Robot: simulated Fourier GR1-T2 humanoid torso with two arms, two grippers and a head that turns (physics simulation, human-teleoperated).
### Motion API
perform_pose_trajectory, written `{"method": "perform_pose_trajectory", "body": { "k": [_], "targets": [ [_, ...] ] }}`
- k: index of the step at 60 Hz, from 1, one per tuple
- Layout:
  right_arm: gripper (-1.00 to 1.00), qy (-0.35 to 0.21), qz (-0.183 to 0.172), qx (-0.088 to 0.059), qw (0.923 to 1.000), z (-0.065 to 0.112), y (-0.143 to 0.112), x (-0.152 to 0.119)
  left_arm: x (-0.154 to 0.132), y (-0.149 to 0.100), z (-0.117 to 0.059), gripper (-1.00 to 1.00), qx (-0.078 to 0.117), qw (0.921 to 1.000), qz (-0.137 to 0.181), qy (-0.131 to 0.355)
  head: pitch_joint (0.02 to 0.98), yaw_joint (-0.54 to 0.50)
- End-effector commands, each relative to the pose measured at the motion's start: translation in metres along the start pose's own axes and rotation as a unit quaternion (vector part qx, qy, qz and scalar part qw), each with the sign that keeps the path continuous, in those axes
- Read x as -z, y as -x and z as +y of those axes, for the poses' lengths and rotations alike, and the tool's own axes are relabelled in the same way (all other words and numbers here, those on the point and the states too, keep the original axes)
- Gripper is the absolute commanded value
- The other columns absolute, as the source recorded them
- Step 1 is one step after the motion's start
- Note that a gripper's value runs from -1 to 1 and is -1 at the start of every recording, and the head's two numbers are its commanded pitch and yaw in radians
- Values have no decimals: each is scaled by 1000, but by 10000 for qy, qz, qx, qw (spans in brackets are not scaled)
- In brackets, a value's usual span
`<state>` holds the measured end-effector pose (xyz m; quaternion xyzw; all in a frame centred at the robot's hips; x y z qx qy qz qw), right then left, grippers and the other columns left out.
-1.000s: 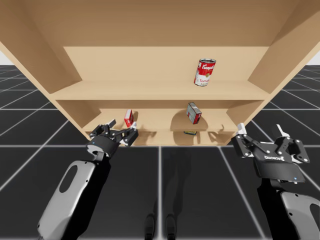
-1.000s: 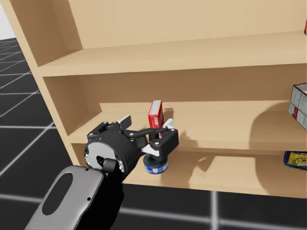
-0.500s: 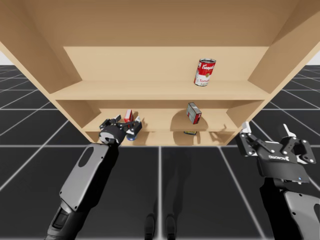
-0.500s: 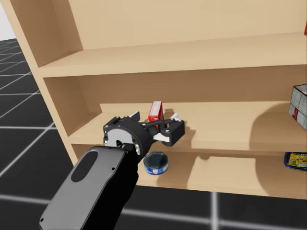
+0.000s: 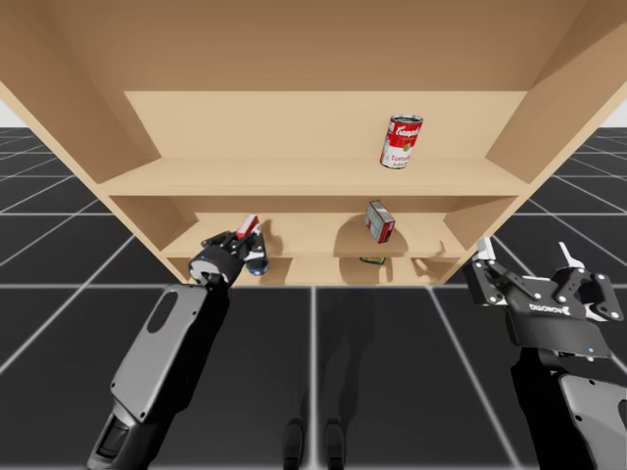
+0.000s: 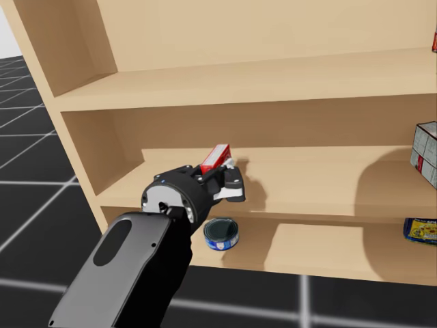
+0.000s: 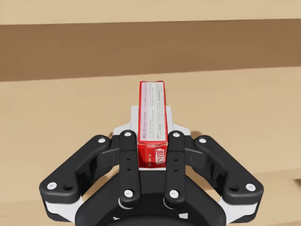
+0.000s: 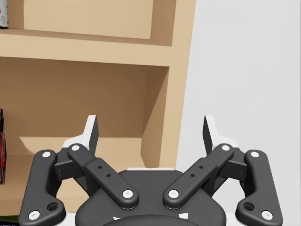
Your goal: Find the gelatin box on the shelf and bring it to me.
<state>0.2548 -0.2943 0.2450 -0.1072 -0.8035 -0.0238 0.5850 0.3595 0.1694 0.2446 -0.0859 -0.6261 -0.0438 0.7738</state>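
Contact on both sides: my left gripper (image 7: 151, 137) is clamped on the slim red cardboard gelatin box (image 7: 151, 113), its black jointed fingers (image 7: 127, 155) pressing the two broad faces near the box's base. The box runs straight out ahead of the gripper toward twelve o'clock, narrow white-printed edge up. In the head view it leans toward two o'clock over the middle board of the pale wooden shelf (image 6: 321, 188), whose surfaces are flat and matte. A round blue tin (image 6: 221, 234) lies at five o'clock from the gripper, one board lower. Further right stand a tilted grey-and-red box (image 5: 379, 221) and, higher at one o'clock, a red-and-white cylindrical can (image 5: 401, 141). My right gripper (image 8: 150, 132) hangs spread wide, holding nothing.
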Motion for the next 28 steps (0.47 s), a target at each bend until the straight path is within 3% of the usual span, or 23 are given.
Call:
{"method": "perform_pose_trajectory", "body": {
  "k": [1,8,15,18,28],
  "targets": [
    [-1000,5,-4,1,10000,0,0,0,-17,-17,-9,988,95,9986,-267,439,562,254],
    [-1000,6,0,6,10000,0,0,0,-37,-23,-11,1000,269,9974,-417,520,558,252],
    [-1000,6,-2,5,10000,0,0,0,-55,-25,-11,1000,500,9965,-398,543,556,249],
    [-1000,7,-1,2,10000,0,0,0,-63,-26,-11,1000,510,9964,-375,567,556,248],
    [-1000,8,1,-3,10000,0,0,0,-90,-26,-1,1000,972,9937,-384,403,556,246]
  ]
}}
